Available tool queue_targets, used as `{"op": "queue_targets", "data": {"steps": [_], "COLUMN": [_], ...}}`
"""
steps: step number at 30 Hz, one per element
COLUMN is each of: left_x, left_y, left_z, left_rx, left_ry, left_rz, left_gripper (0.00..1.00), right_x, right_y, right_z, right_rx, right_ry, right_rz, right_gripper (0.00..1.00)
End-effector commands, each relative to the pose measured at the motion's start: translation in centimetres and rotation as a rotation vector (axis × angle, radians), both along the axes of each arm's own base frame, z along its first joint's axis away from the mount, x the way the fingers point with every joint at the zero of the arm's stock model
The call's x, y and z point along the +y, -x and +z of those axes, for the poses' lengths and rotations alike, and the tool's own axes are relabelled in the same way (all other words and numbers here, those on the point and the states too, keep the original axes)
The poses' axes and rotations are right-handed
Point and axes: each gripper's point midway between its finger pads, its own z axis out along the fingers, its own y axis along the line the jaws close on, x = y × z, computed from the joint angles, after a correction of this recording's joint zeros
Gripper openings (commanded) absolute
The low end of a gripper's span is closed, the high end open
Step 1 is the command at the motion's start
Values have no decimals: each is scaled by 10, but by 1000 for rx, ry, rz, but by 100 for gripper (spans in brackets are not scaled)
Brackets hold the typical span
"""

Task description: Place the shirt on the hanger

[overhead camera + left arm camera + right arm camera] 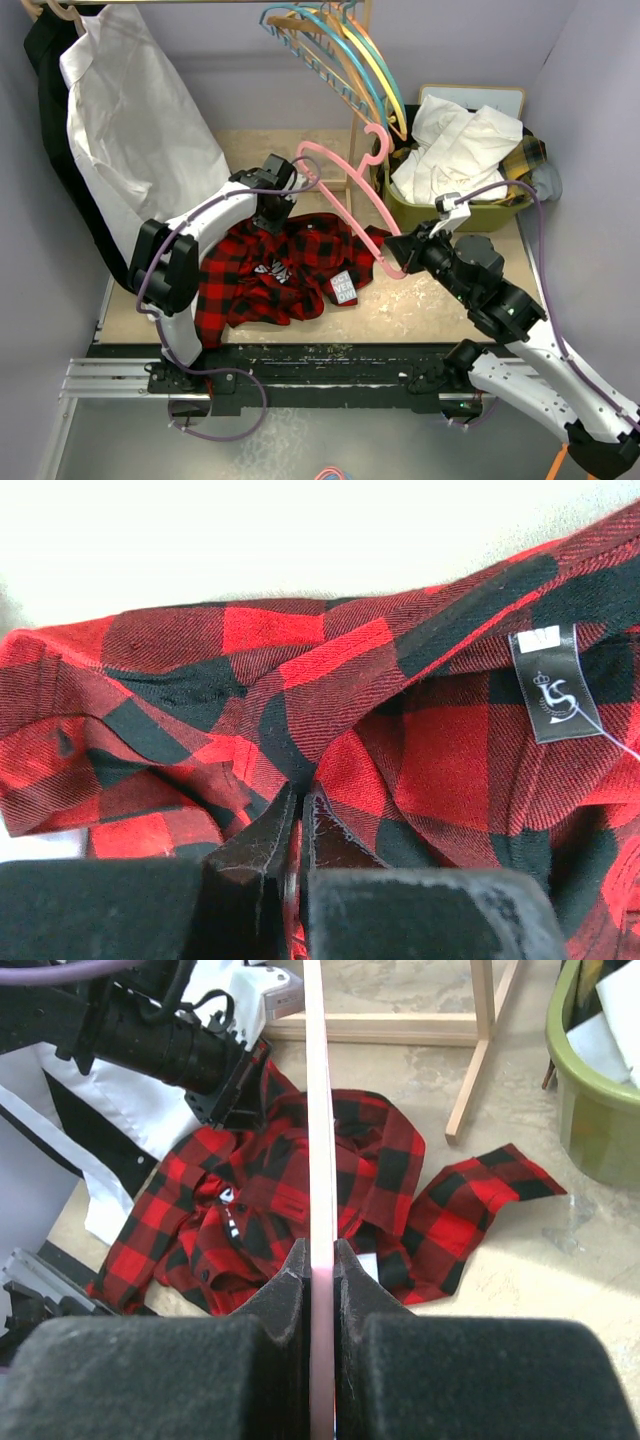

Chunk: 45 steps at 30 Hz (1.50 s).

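The red-and-black plaid shirt (pixel 270 275) lies crumpled on the table, with a black label (pixel 555 685) showing inside it. My left gripper (pixel 272 215) is at the shirt's far edge, and its jaws are shut on a fold of the cloth (pixel 300 805). The thin pink hanger (pixel 345 190) hangs tilted above the shirt's right part, hook pointing away. My right gripper (pixel 397 250) is shut on the hanger's right shoulder end. In the right wrist view the shirt (pixel 270 1190) spreads below the gripper (pixel 320 1255).
A white shirt (pixel 130 130) hangs at the back left. A wooden rack (pixel 352 150) carries blue, yellow and orange hangers (pixel 340 60). A green basket (pixel 480 215) at the right holds white cloth and a yellow-green plaid cloth (pixel 525 155).
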Motion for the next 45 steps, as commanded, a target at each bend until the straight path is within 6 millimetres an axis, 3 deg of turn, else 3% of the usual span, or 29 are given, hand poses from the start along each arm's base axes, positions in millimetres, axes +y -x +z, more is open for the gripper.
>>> {"op": "queue_targets", "data": {"steps": [1,6,10,18,25,27,30,34,36,38,45], "left_x": [1,3,11,15,10,11,16,15,11,8,12], "left_y": [-16,-22,-23,-26,-26,-25,-23,-18,-18,-17,-13], "left_z": [14,60,92,115,137,136,118,99,96,90,51], "left_rx": [-76,-173,-273,-332,-350,-347,-313,-237,-224,-209,-85], "left_ry": [-4,14,11,8,42,34,-10,-33,-19,-12,-37], "left_rz": [-8,-16,-18,-15,-33,-42,-46,-72,-95,-110,-109], "left_gripper": [0,0,0,0,0,0,0,17,32,40,46], "right_x": [-4,-7,-10,5,19,14,6,17,24,25,7], "right_y": [9,31,51,77,73,70,68,71,71,68,60], "right_z": [7,-2,8,15,6,4,-2,-21,-30,-35,-48], "right_rx": [37,115,124,141,150,150,166,230,262,268,303], "right_ry": [-56,-52,-65,-95,-67,-35,12,22,21,29,94], "right_rz": [-14,35,89,253,310,290,251,304,328,320,213], "right_gripper": [0,0,0,0,0,0,0,0,0,0,0]}}
